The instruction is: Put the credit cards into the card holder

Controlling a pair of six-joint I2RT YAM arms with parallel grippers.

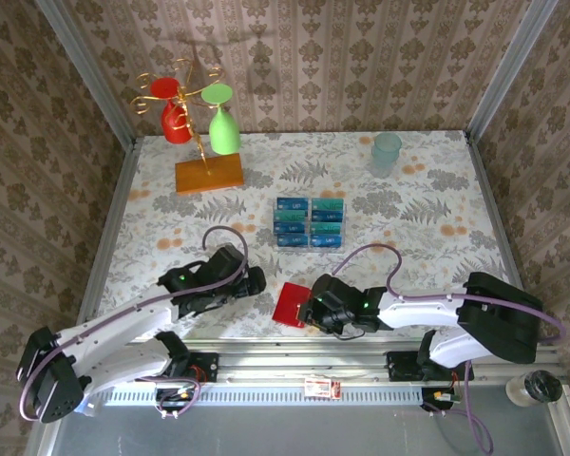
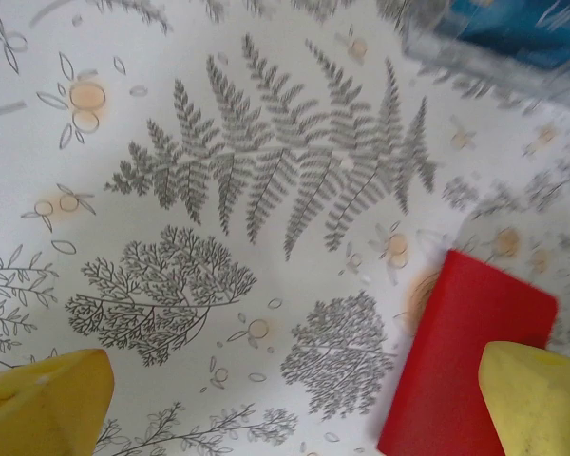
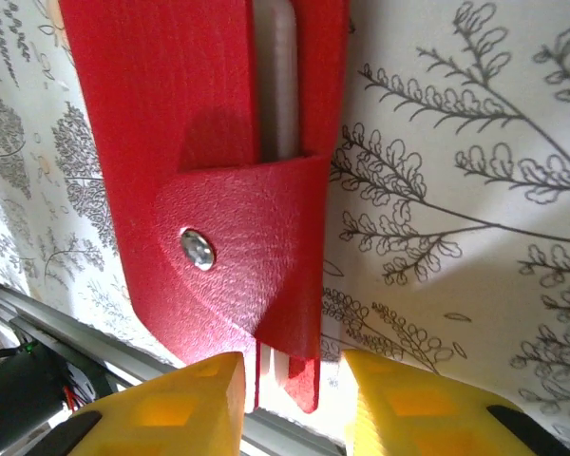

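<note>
Right wrist: hand [image 3: 294, 385] astride card holder [image 3: 199, 142]

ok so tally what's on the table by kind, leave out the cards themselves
wallet: 1
card rack: 1
tumbler: 1
glasses: 2 (red, and green)
glass stand: 1
total: 6
</note>
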